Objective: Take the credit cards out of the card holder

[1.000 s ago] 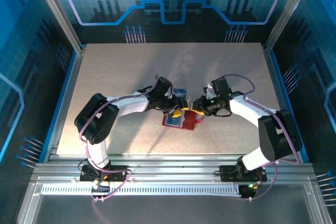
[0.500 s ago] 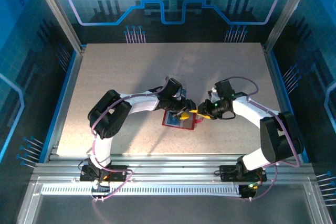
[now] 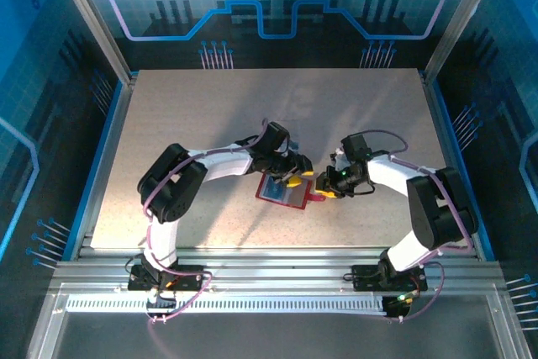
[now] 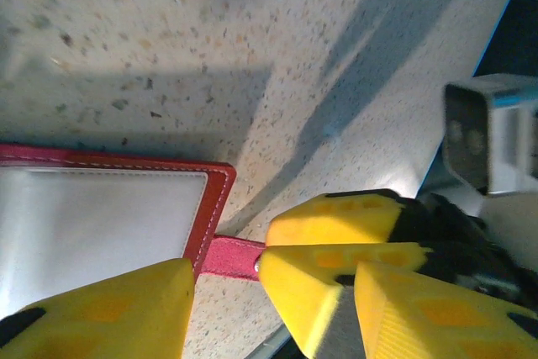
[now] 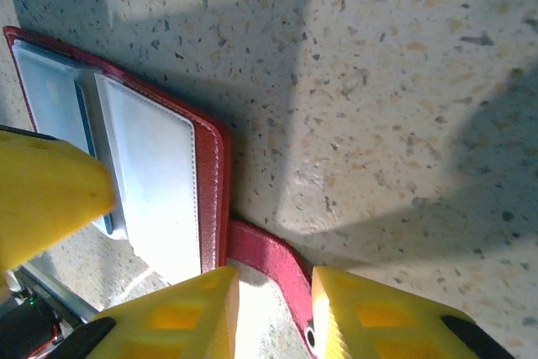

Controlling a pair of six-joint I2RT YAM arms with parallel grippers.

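Observation:
The red card holder (image 3: 280, 192) lies open and flat on the table, with a blue credit card (image 3: 276, 187) tucked in a pocket. In the right wrist view the blue card (image 5: 49, 94) sits beside the grey pocket (image 5: 160, 191). The thin red strap (image 5: 271, 260) runs between the fingers of my right gripper (image 5: 275, 283), resting against one finger, with a gap to the other. My left gripper (image 4: 269, 279) is open above the holder's strap edge (image 4: 214, 199), one finger (image 4: 92, 313) over the grey pocket. From above, the left gripper (image 3: 292, 178) and right gripper (image 3: 322, 191) nearly meet.
The speckled table (image 3: 210, 115) is bare around the holder. The right gripper's yellow fingers (image 4: 336, 224) crowd between my left fingers. Metal frame rails (image 3: 269, 262) run along the near edge, and blue walls close in the sides.
The left arm has reached further right over the holder. The right gripper has dropped toward the near side, down to the strap. The holder has shifted slightly left.

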